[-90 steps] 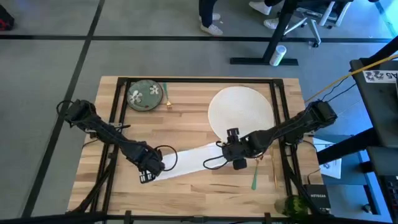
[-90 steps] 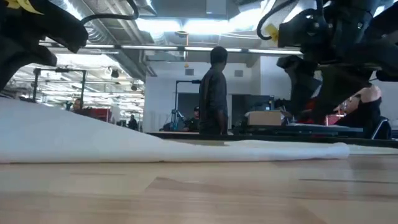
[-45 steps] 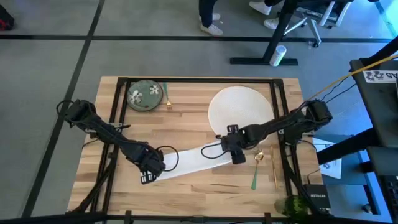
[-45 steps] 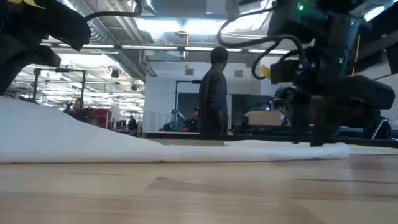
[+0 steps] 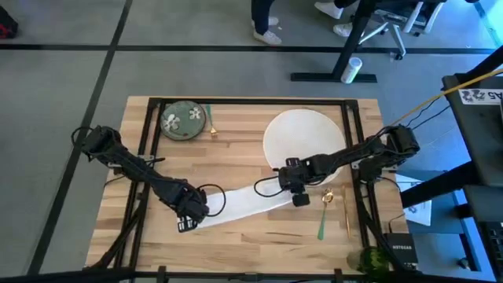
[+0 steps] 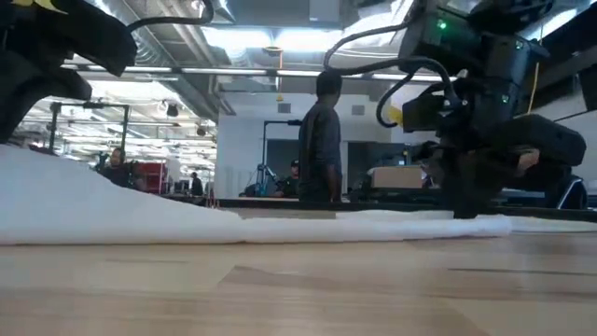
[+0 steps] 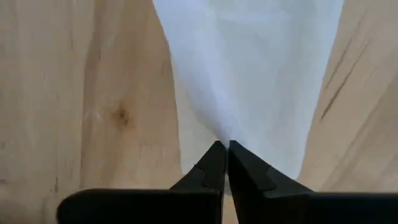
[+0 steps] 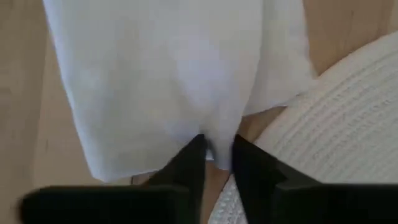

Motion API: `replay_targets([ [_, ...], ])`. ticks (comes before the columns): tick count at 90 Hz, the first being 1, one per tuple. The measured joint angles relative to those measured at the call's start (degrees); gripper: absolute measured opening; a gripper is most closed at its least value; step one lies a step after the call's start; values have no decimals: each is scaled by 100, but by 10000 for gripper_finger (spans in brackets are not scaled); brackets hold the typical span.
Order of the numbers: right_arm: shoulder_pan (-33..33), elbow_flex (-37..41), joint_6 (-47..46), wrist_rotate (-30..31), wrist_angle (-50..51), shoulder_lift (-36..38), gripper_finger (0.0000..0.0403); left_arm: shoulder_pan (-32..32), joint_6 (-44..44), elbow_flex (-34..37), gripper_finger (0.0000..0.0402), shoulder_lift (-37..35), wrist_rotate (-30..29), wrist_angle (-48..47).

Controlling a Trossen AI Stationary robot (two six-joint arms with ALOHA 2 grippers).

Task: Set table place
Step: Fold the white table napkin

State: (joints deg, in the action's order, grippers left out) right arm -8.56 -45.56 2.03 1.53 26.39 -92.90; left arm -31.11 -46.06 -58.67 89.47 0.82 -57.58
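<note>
Stretching across the near middle of the table [image 5: 236, 157], white napkin [image 5: 244, 202] pinched at both ends: left gripper [image 5: 191, 214] clamped on its left end, right gripper [image 5: 296, 192] narrowly closed on its right end beside the white woven placemat. Green flowered dish [image 5: 183, 120] at far-left corner.

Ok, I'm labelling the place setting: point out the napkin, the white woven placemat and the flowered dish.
napkin [image 5: 240, 203]: high view, middle of the cloth between the arms.
white woven placemat: high view, bare centre.
green flowered dish [image 5: 183, 121]: high view, its centre.
</note>
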Motion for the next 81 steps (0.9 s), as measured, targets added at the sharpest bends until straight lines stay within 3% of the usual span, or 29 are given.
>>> replay_targets([
  [34,-9,-8,-18,91,44,62,4,0,-31,0,0,0,0,-2],
  [81,-535,-821,-15,218,313,105,1,-376,-550,-2,0,0,-3,258],
])
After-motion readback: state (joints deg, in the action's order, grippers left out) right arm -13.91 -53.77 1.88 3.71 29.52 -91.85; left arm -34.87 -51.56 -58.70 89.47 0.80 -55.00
